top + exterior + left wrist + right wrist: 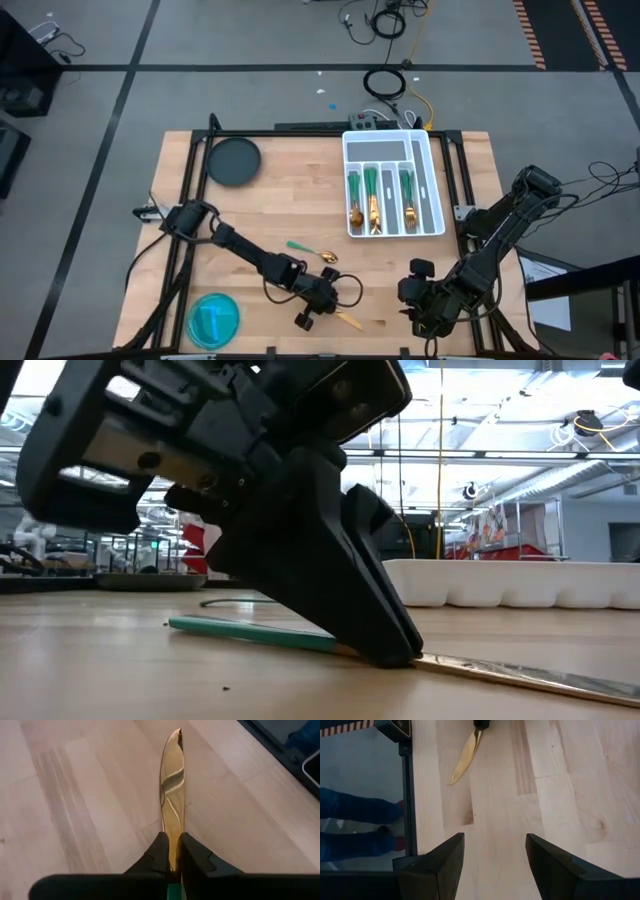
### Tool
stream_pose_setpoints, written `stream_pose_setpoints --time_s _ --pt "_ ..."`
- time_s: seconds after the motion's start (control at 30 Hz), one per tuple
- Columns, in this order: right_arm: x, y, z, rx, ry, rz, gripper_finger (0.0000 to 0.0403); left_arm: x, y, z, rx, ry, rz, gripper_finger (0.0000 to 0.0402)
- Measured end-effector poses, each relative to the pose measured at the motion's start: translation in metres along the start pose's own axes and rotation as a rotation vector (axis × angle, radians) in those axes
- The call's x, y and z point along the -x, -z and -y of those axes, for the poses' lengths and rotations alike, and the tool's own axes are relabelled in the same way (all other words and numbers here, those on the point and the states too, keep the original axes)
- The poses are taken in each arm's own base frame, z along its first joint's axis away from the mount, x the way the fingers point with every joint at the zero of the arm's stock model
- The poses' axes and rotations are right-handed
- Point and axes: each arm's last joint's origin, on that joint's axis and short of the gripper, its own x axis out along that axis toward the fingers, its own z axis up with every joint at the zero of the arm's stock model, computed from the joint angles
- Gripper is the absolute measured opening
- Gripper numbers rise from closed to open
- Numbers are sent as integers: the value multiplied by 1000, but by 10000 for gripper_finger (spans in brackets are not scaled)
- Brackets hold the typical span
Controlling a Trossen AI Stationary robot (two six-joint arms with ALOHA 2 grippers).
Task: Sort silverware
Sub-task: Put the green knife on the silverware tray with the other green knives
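Left gripper [322, 312]: down at the table's front edge, fingers [161, 854] closed onto a knife [172, 795]; they pinch it where the gold blade meets the teal handle.
Knife: lies flat on the wooden table [260, 215]; blade points away from the left wrist; in the low view the handle [250, 631] sticks out one side of the gripper and the blade [520, 672] out the other, both resting on the wood.
Right gripper [492, 857]: hovers over bare wood near the front right of the table, fingers wide apart, nothing between them; knife tip visible farther off in its wrist view.
Spoon [312, 250]: loose on the table, just behind the left gripper, gold bowl toward the right.
White tray [425, 165]: back right of centre; three of its slots hold teal-handled, gold-headed pieces [372, 195]; types not clear from above.
Blue bowl [213, 319]: front left corner.
Dark round plate [233, 161]: back left.
Writing: none readable on grippers, tray or table.
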Motion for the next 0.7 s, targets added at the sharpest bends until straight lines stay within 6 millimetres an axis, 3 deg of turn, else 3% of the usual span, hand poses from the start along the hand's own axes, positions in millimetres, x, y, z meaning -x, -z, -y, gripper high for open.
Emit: stream_pose_setpoints --time_s 0.13,0.23,0.53,0.7 --pt "0 0 0 0 2 3 205 8 -6 -5 77 -12 19 25" --pt "0 0 0 0 4 6 205 22 -14 -10 108 -80 41 1" --pt "0 -3 2 25 52 78 205 60 -27 -24 197 -230 52 1" --pt "0 -4 2 23 62 95 205 69 -30 -26 233 -248 52 1"
